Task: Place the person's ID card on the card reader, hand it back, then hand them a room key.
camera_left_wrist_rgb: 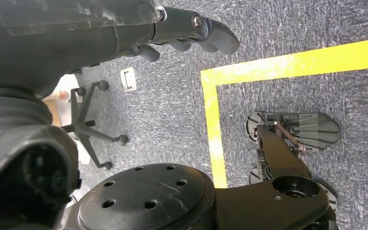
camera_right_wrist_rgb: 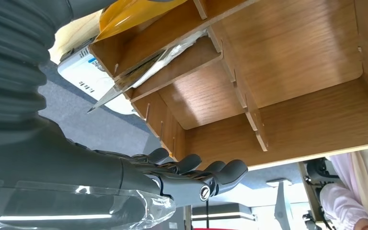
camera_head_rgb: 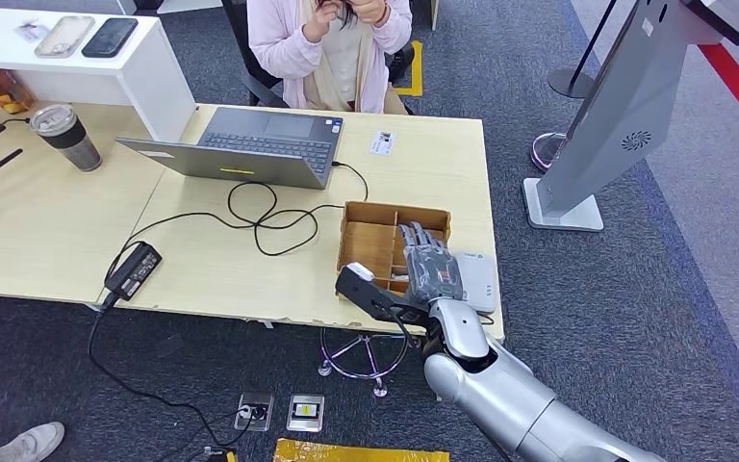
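Note:
A small white ID card (camera_head_rgb: 381, 142) lies on the wooden table (camera_head_rgb: 250, 269) in front of the seated person in pink (camera_head_rgb: 332, 43). My right hand (camera_head_rgb: 430, 265) hovers flat over the wooden compartment box (camera_head_rgb: 375, 236) at the table's near right edge, fingers stretched and holding nothing. The white card reader (camera_head_rgb: 478, 279) sits just right of that hand. In the right wrist view my fingers (camera_right_wrist_rgb: 196, 175) lie beside the box (camera_right_wrist_rgb: 287, 72), where a clear plastic packet leans in one slot next to the reader (camera_right_wrist_rgb: 84, 76). My left hand (camera_left_wrist_rgb: 191, 28) hangs over the floor, holding nothing.
An open grey laptop (camera_head_rgb: 250, 144) stands mid-table with a black cable (camera_head_rgb: 260, 217) looping to a power brick (camera_head_rgb: 133, 269). A tumbler (camera_head_rgb: 65, 135) is at the left. A grey kiosk stand (camera_head_rgb: 606, 125) is on the carpet to the right. A chair base (camera_head_rgb: 361, 356) sits under the table edge.

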You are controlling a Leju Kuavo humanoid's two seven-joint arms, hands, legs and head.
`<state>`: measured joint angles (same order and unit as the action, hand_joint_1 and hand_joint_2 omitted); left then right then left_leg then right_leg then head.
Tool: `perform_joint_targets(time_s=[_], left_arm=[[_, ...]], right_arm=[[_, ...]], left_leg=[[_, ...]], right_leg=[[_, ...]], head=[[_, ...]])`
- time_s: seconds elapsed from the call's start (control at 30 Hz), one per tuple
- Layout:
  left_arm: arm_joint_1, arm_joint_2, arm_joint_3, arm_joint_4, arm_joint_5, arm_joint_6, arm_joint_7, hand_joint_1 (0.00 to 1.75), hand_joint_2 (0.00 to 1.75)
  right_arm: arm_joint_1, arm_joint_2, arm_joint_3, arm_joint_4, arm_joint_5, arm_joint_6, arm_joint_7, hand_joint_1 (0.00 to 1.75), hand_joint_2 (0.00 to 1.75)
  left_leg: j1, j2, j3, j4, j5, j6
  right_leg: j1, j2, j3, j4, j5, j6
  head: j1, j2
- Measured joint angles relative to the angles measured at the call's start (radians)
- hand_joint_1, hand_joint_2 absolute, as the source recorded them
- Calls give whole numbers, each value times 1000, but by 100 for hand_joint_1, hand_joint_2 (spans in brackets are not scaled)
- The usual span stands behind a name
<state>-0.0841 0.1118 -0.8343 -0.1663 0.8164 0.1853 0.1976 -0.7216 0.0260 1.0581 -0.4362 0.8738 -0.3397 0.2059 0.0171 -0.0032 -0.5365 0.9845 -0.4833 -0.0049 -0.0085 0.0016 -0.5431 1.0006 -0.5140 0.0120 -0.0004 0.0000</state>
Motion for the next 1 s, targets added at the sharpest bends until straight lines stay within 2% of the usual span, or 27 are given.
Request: perform_joint_targets(time_s=[0.83, 0.87, 1.0], left_arm=[[0, 0, -23, 0, 6, 2, 2, 0, 0], [0, 0, -23, 0, 7, 2, 2, 0, 0], [0, 2, -24, 0, 9, 2, 2, 0, 0]], right_arm=[[-7, 0, 4, 13, -17, 12, 4, 0, 175], [-7, 0, 4, 13, -17, 12, 6, 4, 175], [-7, -1, 4, 16, -18, 12, 9, 175, 175]], left_leg=[[0, 0, 0, 0, 0, 0], [0, 0, 0, 0, 0, 0], [0, 0, 0, 0, 0, 0]], right_leg=[[0, 0, 0, 0, 0, 0], [0, 0, 0, 0, 0, 0], [0, 0, 0, 0, 0, 0]], head=[[0, 0], [0, 0], [0, 0]])
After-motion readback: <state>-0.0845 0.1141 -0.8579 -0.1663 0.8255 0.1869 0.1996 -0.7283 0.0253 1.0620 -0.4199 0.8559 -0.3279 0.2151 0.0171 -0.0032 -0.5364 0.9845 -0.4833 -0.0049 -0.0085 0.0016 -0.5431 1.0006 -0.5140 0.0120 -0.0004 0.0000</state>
